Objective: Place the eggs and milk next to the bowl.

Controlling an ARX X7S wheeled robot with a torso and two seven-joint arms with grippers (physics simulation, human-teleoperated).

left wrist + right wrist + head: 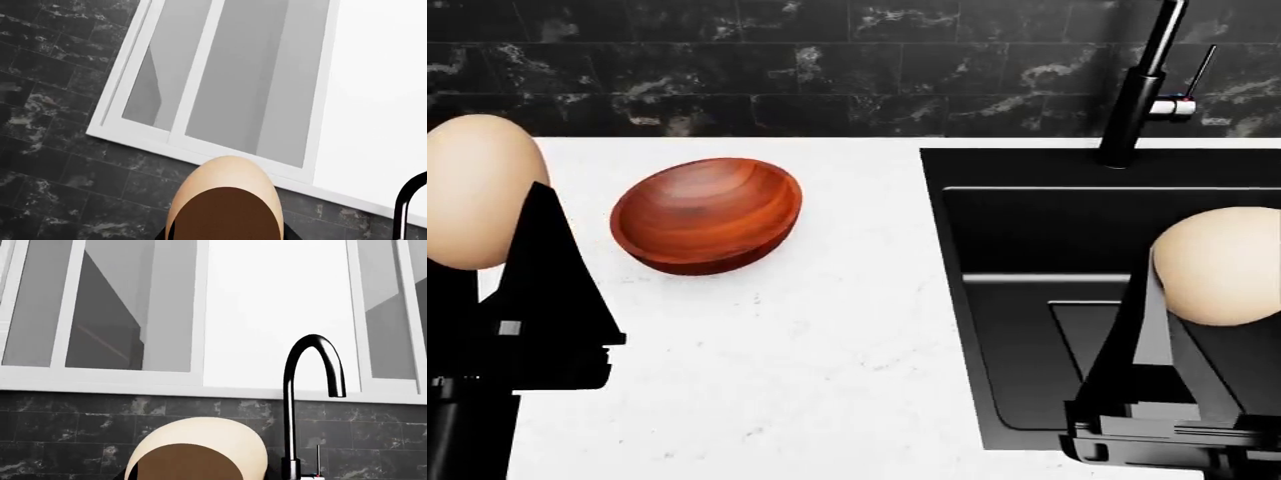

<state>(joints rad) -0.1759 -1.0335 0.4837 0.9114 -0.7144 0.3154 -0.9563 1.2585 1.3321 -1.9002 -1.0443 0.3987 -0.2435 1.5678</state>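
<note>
Here, each gripper is clamped on an egg, both held up off the counter.

The left gripper [487,250] grips the left egg [478,190] at the head view's left edge, above the white counter [801,370] and just left of the bowl [707,215]; the two look apart, though the angle makes that hard to judge. The right gripper [1174,330] pinches the right egg [1217,265] over the black sink [1014,300], well apart from the bowl. The bowl sits upright on the counter near the dark tiled wall [761,60]. A black tap [1141,90] stands behind the sink. In the wrist views each egg fills the lower frame before a white-framed window [200,315]. The milk is in none of the views.
</note>
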